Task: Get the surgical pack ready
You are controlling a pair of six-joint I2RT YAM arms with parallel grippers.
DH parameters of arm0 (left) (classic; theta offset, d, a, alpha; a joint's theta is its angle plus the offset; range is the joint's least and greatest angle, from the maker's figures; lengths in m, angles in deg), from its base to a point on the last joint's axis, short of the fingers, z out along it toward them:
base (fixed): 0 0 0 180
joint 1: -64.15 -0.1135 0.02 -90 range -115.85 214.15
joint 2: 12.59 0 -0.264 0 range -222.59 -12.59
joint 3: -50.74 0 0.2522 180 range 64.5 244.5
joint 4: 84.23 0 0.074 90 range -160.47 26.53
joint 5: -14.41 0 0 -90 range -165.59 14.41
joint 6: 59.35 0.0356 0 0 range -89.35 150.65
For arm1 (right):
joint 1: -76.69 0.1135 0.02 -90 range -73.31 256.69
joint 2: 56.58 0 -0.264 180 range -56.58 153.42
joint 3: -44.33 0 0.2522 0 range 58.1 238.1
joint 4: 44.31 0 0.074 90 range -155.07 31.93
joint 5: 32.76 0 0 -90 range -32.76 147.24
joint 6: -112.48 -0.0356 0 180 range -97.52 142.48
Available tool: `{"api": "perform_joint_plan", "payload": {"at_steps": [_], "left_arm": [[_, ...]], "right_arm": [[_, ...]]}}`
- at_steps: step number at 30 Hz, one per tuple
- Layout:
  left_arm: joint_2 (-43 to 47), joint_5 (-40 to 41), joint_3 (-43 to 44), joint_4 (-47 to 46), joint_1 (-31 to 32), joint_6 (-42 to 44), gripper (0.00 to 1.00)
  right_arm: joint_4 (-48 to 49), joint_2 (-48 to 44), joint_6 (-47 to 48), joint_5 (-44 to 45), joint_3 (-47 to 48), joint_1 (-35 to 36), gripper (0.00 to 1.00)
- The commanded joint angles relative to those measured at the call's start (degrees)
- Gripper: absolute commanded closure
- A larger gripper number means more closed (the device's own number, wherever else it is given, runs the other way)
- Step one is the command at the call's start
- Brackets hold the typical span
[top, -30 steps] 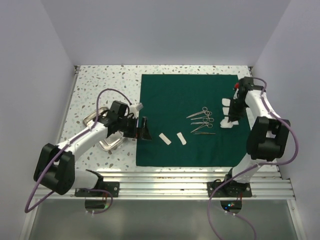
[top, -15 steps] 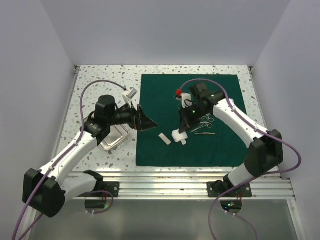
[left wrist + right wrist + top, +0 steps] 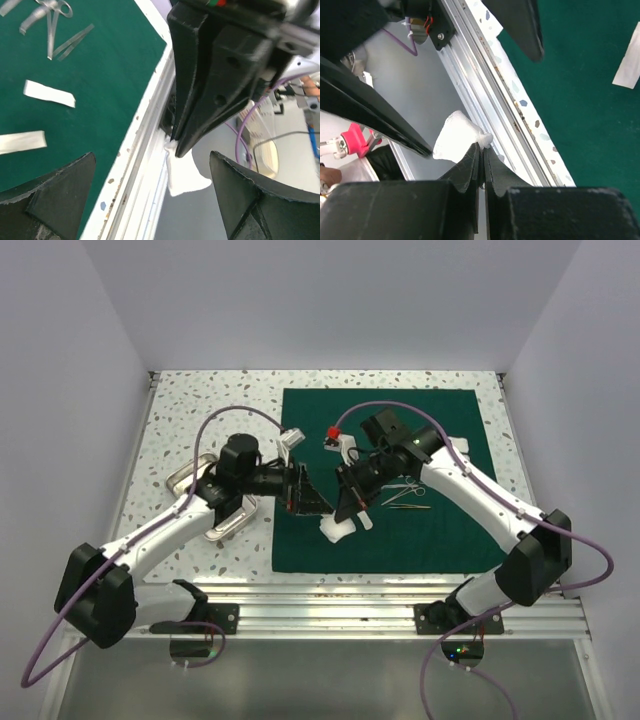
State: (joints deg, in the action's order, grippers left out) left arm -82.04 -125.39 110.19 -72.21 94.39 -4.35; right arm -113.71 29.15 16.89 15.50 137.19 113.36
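Pinching gauze pad [image 3: 454,139], right claw [image 3: 482,148], left claw [image 3: 306,496] spread alongside

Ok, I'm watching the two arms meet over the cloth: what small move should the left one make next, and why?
Probably close the left gripper on the small white gauze pad, easing forward first if needed. The right gripper is shut on the pad's top corner and the rest hangs free. In the left wrist view the pad hangs between the left gripper's wide-open fingers, touching neither.
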Motion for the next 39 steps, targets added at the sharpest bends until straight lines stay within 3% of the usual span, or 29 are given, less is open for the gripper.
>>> {"api": "perform_joint_plan", "payload": {"at_steps": [1,12,20,23,24,26,27,29,30,32,36,37,39], "left_arm": [[-2.7,-2.5,0.3,-4.1,1.9,-1.5,0.00],[-3.5,-7.9,-1.9,-2.7,2.7,-0.3,0.00],[-4.0,-13.9,-3.2,-8.1,3.1,-3.3,0.09],[-4.2,-15.0,-3.0,-9.5,3.1,-4.0,0.24],[-4.4,-15.2,-3.1,-9.9,3.1,-4.5,0.36],[-4.3,-16.0,-3.0,-10.7,3.1,-5.0,0.47],[-4.1,-16.3,-3.0,-11.2,3.0,-5.4,0.59],[-3.9,-16.4,-3.1,-11.6,3.0,-5.6,0.69],[-3.6,-16.4,-3.1,-11.6,3.1,-5.8,0.82],[-3.2,-16.2,-3.2,-11.4,3.1,-5.8,0.97],[-1.6,-13.4,-3.3,-6.6,2.5,-3.2,1.00],[-1.2,-12.9,-3.5,-4.3,1.8,-2.6,1.00],[0.6,-11.9,-4.4,-3.6,0.9,-2.4,1.00]], "right_arm": [[1.3,-2.5,-1.4,-2.5,2.2,0.4,0.98],[2.7,-4.3,-2.3,-0.9,1.4,0.4,0.98],[3.4,-4.5,-3.2,-1.0,1.4,0.4,0.98],[3.3,-4.7,-3.1,-0.7,1.1,0.3,0.98],[3.4,-4.7,-3.1,-0.7,1.0,0.4,0.98],[3.7,-4.5,-3.2,-0.9,0.9,0.4,0.98],[3.8,-4.4,-3.2,-0.8,0.8,0.4,0.98],[4.0,-4.1,-3.4,-0.3,1.1,0.3,0.98],[3.8,-3.9,-3.4,0.2,1.2,0.4,0.98],[3.4,-3.1,-4.2,2.3,1.8,0.4,0.98],[1.3,-1.5,-7.1,12.8,2.1,0.4,0.85],[0.1,-0.8,-8.6,16.1,2.1,0.3,0.76],[-0.5,-0.1,-9.5,21.7,1.6,-0.3,0.74]]}}
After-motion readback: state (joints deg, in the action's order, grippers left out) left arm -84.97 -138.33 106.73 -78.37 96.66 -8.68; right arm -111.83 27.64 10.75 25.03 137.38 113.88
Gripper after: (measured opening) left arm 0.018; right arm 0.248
